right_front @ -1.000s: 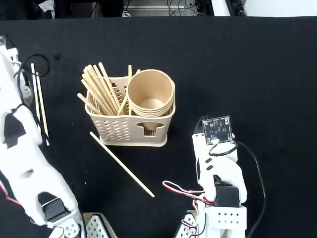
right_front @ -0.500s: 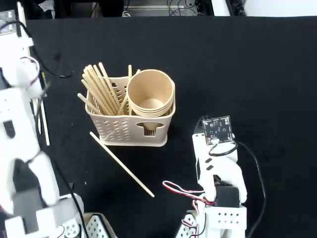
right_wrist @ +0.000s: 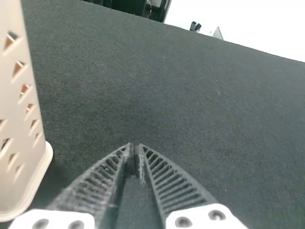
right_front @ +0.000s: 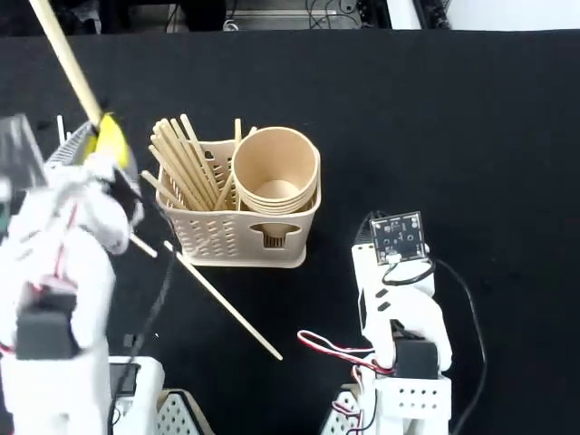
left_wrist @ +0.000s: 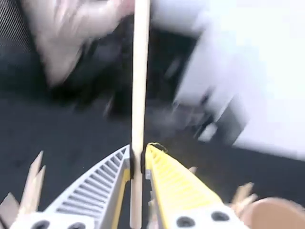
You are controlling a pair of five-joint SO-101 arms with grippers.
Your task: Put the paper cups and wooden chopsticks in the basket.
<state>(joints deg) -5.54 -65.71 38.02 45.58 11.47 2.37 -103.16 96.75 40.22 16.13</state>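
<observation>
**A long stick in a thin pinch, beside a crowded basket**

The left gripper point(right_front: 96, 134) has its jaws closed to a sliver on a wooden chopstick point(left_wrist: 140, 71). It pinches the stick near its lower end, so a long piece pokes out past the tips. The other end is a short stub just below the fingers, high over the table point(right_front: 471, 127).

That's what I'd worry about. Such a narrow hold on a smooth stick could let it pivot or slide, and any turn of the wrist would sweep the long free end wide. The low end is by the fingers, high above the loose chopstick point(right_front: 227, 306) lying by the basket's near corner. A careless swing lower down could knock that one away or nudge the basket.

The drop looks tight too. The bundle of chopsticks point(right_front: 186, 163) fans out over one side and the stacked paper cups point(right_front: 276, 172) take the other, so a slanted stick might catch and fall outside.

The right gripper point(right_wrist: 134, 153) sits pinched together on nothing, low over the table near the basket wall.
</observation>
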